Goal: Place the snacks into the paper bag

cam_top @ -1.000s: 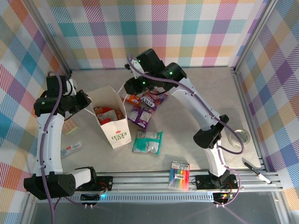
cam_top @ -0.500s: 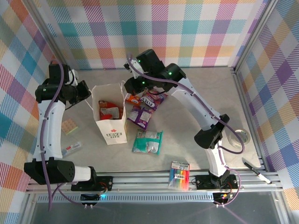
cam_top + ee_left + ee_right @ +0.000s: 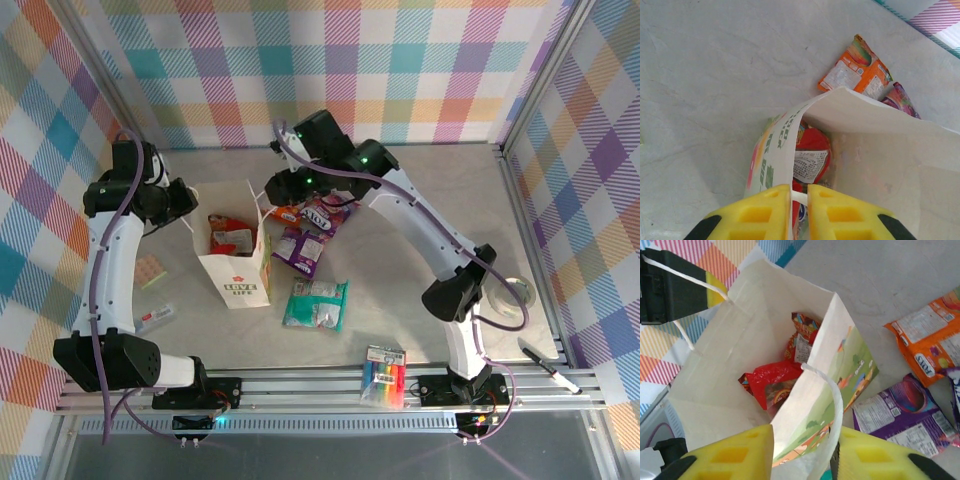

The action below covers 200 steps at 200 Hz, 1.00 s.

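The white paper bag (image 3: 236,270) stands open on the table with a red snack (image 3: 232,238) inside it. My left gripper (image 3: 187,205) is at the bag's left rim, and its yellow fingers (image 3: 755,215) are pinched on the white handle cord. My right gripper (image 3: 806,455) is above the bag's printed right wall, jaws apart, with the handle loop (image 3: 837,405) loose between them. On the table right of the bag lie an orange snack (image 3: 285,212), two purple snacks (image 3: 298,250) (image 3: 325,213) and a teal snack (image 3: 316,304).
A rainbow marker pack (image 3: 384,375) lies by the front rail. A tape roll (image 3: 517,291) and a pen (image 3: 550,368) sit at the right. A small pad (image 3: 150,270) and a little packet (image 3: 152,320) lie left of the bag. Checked walls enclose the table.
My right gripper has opened and let go of the bag's right handle cord. The left arm has drawn back, and the bag has turned and narrowed, standing more upright.
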Motion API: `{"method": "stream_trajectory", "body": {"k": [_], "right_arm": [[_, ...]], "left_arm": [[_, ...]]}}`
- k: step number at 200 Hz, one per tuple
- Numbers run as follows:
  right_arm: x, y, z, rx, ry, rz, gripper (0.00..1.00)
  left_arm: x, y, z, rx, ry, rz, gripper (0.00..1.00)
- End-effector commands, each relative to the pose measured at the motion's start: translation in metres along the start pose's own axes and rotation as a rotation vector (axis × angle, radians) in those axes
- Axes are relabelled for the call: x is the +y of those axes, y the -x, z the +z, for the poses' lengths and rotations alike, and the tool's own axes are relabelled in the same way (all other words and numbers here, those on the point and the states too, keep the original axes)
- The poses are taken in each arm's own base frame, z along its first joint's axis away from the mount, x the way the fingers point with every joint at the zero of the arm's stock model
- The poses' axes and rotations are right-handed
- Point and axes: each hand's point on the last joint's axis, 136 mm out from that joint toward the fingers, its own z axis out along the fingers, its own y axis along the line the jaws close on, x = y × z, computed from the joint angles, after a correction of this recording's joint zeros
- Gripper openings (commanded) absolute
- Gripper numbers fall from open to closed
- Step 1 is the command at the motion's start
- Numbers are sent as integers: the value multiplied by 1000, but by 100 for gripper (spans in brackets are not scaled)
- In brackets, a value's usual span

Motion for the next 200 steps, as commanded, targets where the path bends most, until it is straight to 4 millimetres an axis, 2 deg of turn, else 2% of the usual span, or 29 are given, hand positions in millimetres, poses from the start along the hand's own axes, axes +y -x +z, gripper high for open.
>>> {"method": "stream_trajectory", "body": {"k": [1, 35, 60, 91, 128, 175, 200], "right_arm": [[-1, 10, -30, -73, -45, -23, 42], [-8, 3, -48, -95, -88, -23, 52], [-16, -7, -65, -111, -129, -7, 57], [-32, -31, -81, -110, -177, 33, 59], [-56, -63, -102, -118, -208, 147, 62], [-78, -107, -106, -73, -212, 290, 64], [-76, -135, -97, -19, -161, 378, 66]], "left_arm": [[-2, -1, -9, -34, -5, 16, 19], [-2, -2, -13, -42, -7, 19, 22], [-8, -3, -23, -40, -33, 43, 26], [-9, -2, -33, -60, -32, 58, 27], [-10, -7, -35, -62, -45, 60, 29], [-7, -11, -35, -64, -36, 64, 30], [-8, -14, -35, -66, -49, 70, 31]]}}
